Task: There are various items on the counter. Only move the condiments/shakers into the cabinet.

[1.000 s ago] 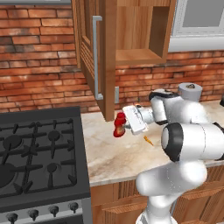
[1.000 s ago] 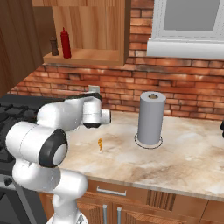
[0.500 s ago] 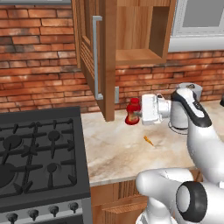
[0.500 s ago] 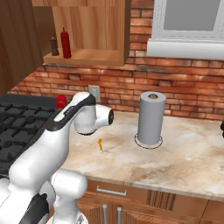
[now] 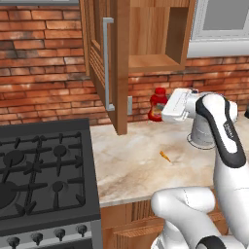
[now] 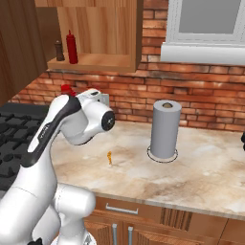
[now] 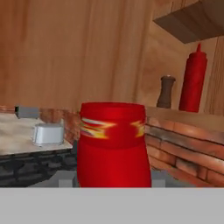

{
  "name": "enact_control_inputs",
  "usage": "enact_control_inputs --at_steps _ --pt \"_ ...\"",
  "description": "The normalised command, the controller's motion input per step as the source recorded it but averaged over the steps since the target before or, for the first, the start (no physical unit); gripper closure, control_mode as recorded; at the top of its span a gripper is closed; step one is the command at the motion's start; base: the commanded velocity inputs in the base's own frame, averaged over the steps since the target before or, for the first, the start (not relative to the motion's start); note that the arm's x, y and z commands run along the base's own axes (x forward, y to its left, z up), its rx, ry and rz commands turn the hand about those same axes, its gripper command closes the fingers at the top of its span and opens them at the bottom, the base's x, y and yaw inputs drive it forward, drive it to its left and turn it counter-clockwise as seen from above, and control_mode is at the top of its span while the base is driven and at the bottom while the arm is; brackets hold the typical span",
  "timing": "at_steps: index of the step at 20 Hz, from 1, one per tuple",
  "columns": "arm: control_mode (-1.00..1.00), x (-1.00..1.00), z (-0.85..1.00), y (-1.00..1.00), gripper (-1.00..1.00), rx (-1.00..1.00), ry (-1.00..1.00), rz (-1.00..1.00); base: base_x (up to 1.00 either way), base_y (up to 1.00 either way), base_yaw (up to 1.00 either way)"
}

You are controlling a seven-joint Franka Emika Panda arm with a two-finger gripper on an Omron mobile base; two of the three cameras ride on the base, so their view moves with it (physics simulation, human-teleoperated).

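Gripper [image 5: 163, 110] clamped on the curvy red bottle [image 5: 156, 104], mid-frame below the cabinet [image 5: 146, 36] shelf (two condiments up there); rising too close could clip the shelf edge.

Glossy plastic red bottle [image 7: 113, 144], grained wood cabinet [image 5: 146, 34], marbled stone counter [image 5: 141, 165] (smooth, faintly sheened).

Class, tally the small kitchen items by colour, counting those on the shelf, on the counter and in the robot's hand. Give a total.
Red: 2, the slim bottle on the shelf, the curvy bottle in the hand
Dark brown: 1, the shaker
Orange: 1, the carrot piece
Grey: 1, the paper towel roll
Total: 5
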Motion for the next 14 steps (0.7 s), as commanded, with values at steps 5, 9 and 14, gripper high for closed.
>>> enact_control_inputs --at_steps 5,9,14 --pt "-1.00 0.00 0.79 -0.16 1.00 0.00 0.00 -0.10 0.00 0.00 0.00" --pt "-1.00 0.00 0.76 -0.13 1.00 0.00 0.01 -0.04 0.00 0.00 0.00" --pt "-1.00 0.06 0.61 -0.22 1.00 0.00 0.05 -0.03 0.00 0.00 0.00"
